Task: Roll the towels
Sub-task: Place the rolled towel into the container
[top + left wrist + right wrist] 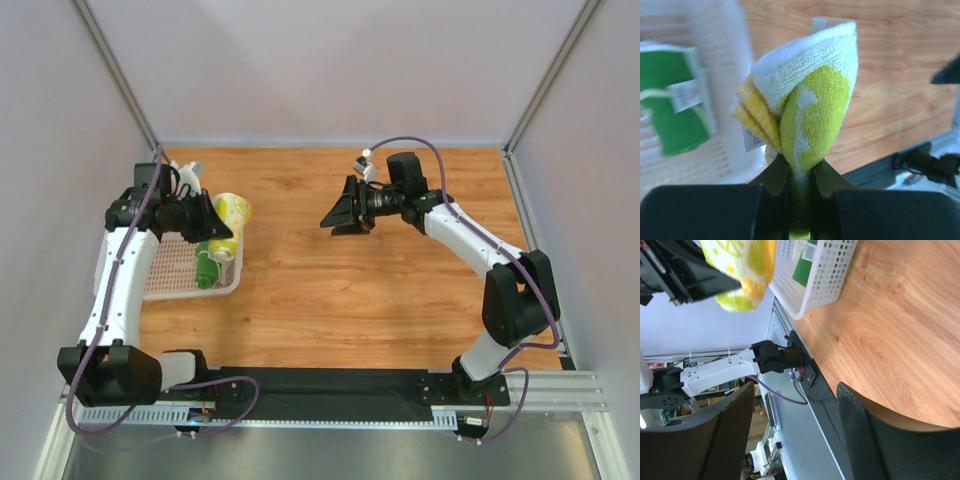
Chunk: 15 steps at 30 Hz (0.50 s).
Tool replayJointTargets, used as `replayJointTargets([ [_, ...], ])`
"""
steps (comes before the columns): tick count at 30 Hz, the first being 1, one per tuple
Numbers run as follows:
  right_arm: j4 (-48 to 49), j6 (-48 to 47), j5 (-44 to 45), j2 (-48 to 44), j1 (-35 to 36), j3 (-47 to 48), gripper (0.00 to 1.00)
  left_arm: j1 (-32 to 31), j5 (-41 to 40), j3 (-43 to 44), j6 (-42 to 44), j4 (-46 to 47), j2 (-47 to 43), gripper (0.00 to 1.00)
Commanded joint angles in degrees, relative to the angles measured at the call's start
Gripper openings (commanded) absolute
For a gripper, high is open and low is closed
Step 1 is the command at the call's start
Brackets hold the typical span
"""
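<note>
The left fingers are pinched narrow on the upper end of the lime-yellow towel, which hangs bunched in a loose roll below them. It is likely gripped at one end so the roll keeps its shape while carried. The towel hangs over the right rim of the white basket, clear of the table. The dark green towel lies rolled inside the basket. The left arm reaches forward over the basket, elbow bent. The right fingers are spread wide and empty — well to the right of the basket, pointing toward it, arm arched.
</note>
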Motion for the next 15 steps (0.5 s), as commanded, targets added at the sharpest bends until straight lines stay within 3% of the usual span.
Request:
replayJointTargets([
  [1, -3.21, -2.12, 1.13, -0.48, 0.34, -0.11, 0.67, 6.73, -10.49, 1.06, 6.53, -6.22, -2.16, 0.0],
  [9, -6.64, -3.97, 1.48, 0.05, 0.25, 0.68, 0.66, 9.83, -39.15, -0.16, 5.48, -7.72, -0.67, 0.0],
  [10, -6.99, -4.06, 1.65, 0.05, 0.34, 0.68, 0.66, 10.36, -42.92, -0.78, 8.36, -7.54, -0.32, 0.0],
  [15, -7.52, -3.97, 1.48, 0.58, 0.34, 0.77, 0.66, 10.98, -46.91, -9.11, 11.81, 1.41, 3.37, 0.0],
])
